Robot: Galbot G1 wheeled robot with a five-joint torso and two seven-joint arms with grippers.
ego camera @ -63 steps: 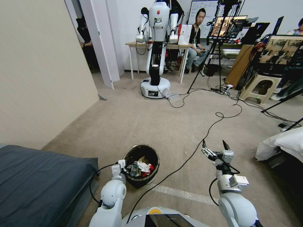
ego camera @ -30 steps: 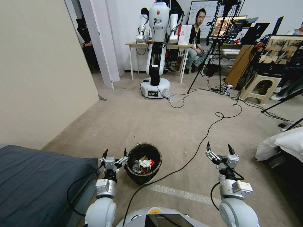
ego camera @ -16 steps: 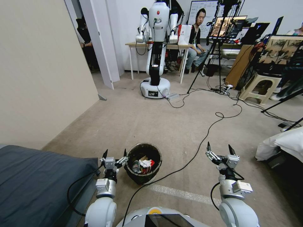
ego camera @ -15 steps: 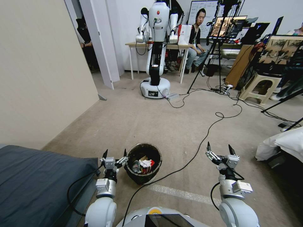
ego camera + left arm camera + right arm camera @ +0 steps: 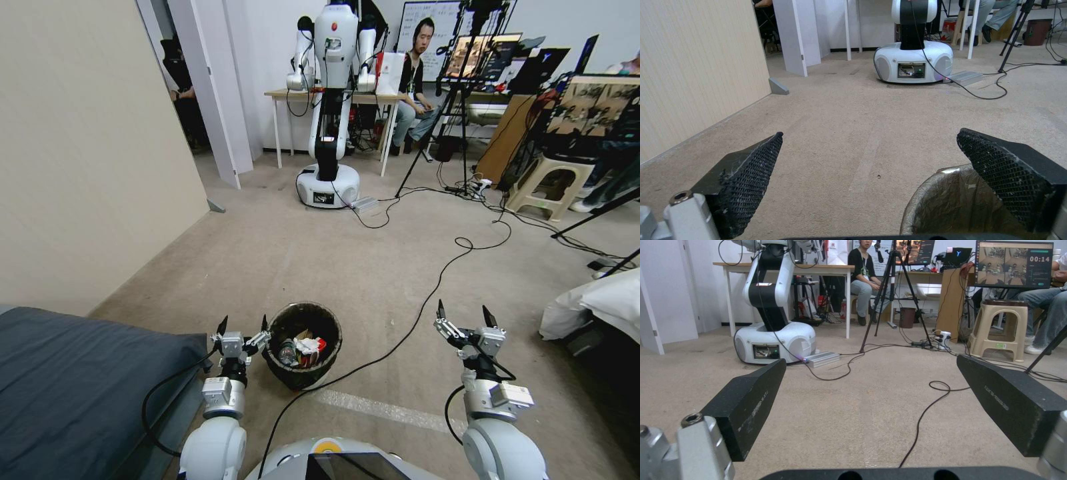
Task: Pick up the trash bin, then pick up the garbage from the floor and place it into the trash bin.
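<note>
Trash bin stands on floor w/ garbage inside. Left end effector released, just beside bin rim. Right end effector released, empty, well apart.

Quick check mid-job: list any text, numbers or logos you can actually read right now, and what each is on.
"00:14": on the monitor, top right of its screen.
"Y": white logo on the laptop screen.
Printing on the right gripper's finger: too small to read.
Label on the plastic stool: unreadable.
</note>
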